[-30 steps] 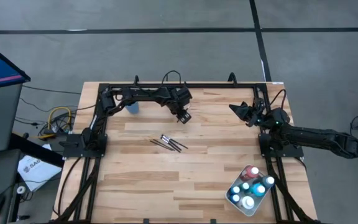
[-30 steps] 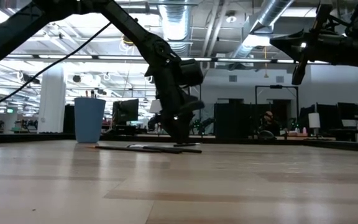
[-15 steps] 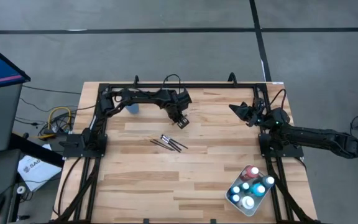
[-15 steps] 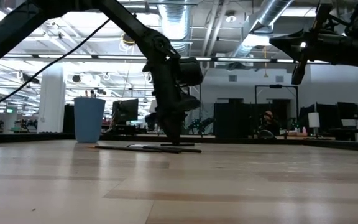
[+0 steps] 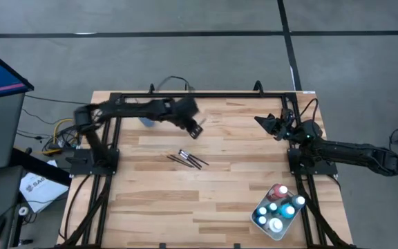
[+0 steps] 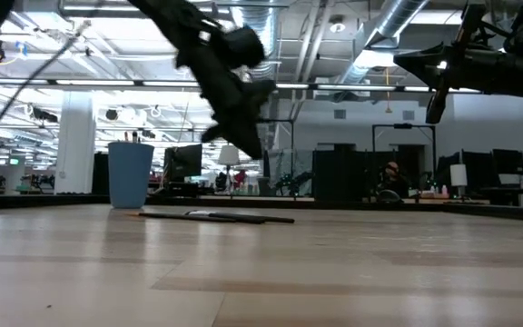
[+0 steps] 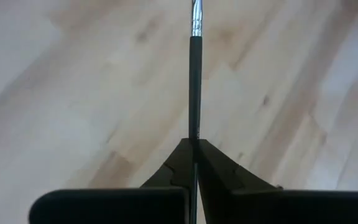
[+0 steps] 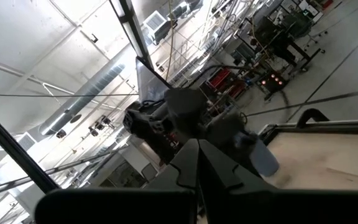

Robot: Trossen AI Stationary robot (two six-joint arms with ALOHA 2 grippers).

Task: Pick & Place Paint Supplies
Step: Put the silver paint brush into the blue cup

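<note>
My left gripper [image 5: 195, 128] hangs above the far middle of the table, shut on a thin dark-handled paintbrush [image 7: 194, 74] with a silver ferrule. In the low view it [image 6: 246, 145] is well above the tabletop. A few more paintbrushes [image 5: 188, 159] lie flat at the table's middle [image 6: 216, 216]. Several paint bottles stand in the white tray [image 5: 258, 220] at the near right. My right gripper [image 5: 264, 121] is shut and held up at the far right, away from all of these. My left gripper pinches the paintbrush's dark handle [image 7: 194, 132] between its two fingertips [image 7: 219, 165]. The fingers slant downward, and the brush sticks out crosswise to them, ferrule end outermost. The brush is lifted clear of the table.
A blue cup [image 5: 147, 121] stands at the far left beside the left arm, with dark brush ends showing above its rim [image 6: 134, 136]. Black frame rails [image 5: 206, 95] run along the table's far and side edges. Bare wood lies at the near middle.
My left gripper has risen from the tabletop near the far middle, drawing slightly toward the table's left edge and tipping less steeply. A paintbrush has come up with it, clear of the wood. The brushes at the table's middle have stayed put.
</note>
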